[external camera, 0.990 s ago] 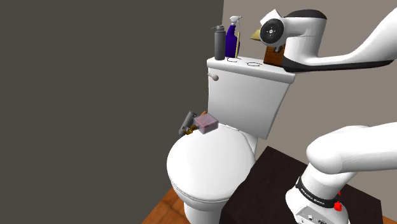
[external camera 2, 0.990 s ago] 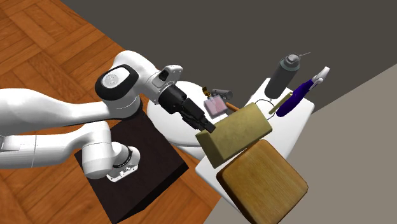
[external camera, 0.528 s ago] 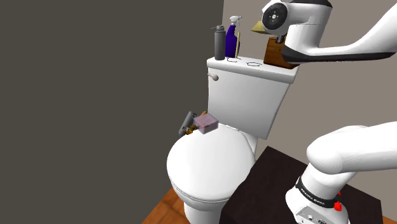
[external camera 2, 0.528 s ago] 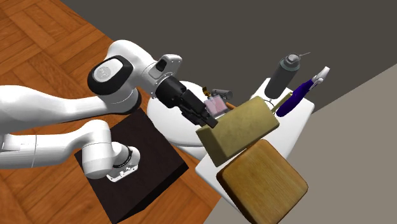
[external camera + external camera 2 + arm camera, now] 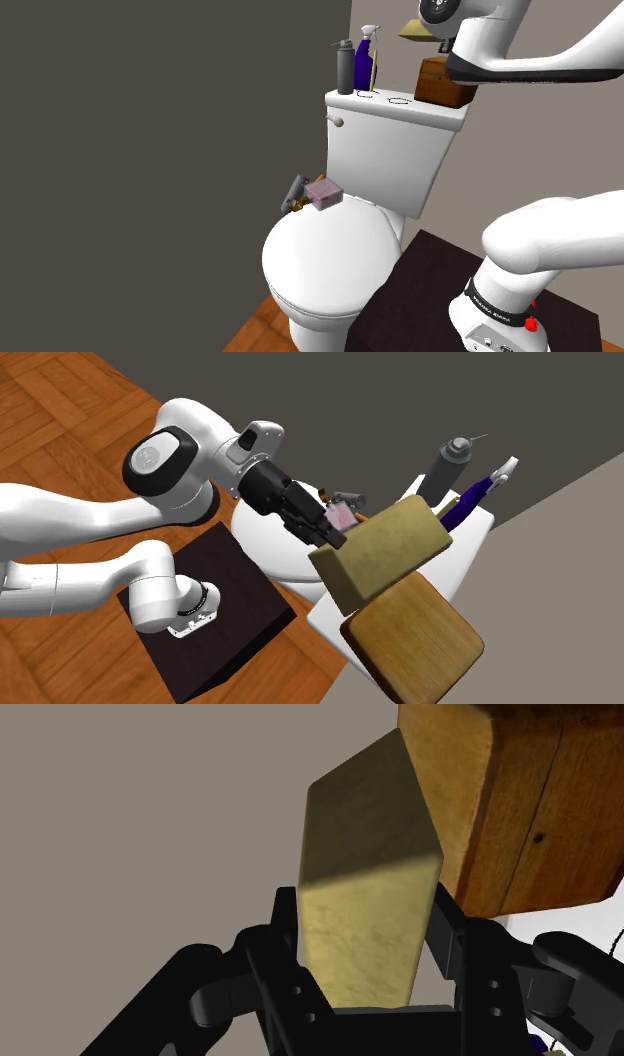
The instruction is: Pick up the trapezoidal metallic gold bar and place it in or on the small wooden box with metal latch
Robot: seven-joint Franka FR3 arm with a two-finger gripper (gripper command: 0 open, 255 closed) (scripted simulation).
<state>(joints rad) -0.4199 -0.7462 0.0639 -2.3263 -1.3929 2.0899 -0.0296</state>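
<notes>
step: transfer, we are holding the gold bar [image 5: 370, 864] raised close by the wooden box [image 5: 520, 804] | pincer [image 5: 365, 934] clamping the bar | next: centring it over the box, then lowering

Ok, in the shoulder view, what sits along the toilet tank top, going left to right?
Grey bottle, purple spray bottle, wooden box; the gold bar hangs over the box.
</notes>
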